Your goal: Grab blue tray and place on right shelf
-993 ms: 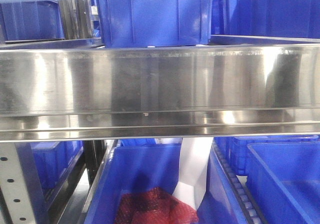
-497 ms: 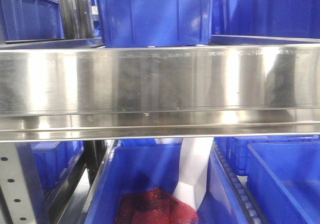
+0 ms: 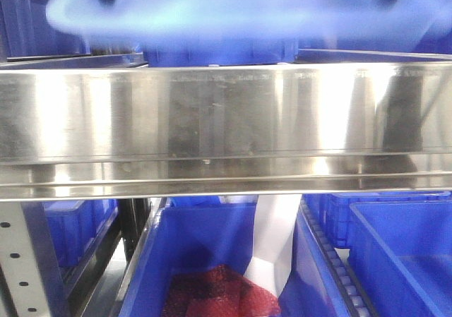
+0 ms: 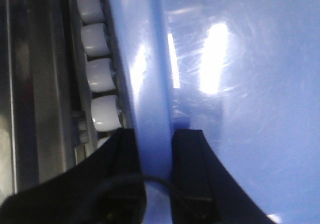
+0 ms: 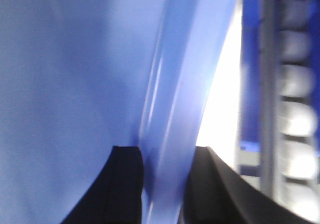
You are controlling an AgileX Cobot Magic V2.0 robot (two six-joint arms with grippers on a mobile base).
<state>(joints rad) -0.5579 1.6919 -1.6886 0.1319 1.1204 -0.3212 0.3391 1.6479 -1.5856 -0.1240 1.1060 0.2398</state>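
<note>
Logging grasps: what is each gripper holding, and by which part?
Both hold the blue tray: left gripper and right gripper each clamp its rim, on opposite sides.

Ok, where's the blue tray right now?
Front view: the blue tray blurs across the top, above the steel lip of the shelf, in front of dark-blue bins. Its rim is pinched by the left gripper and the right gripper.
</note>
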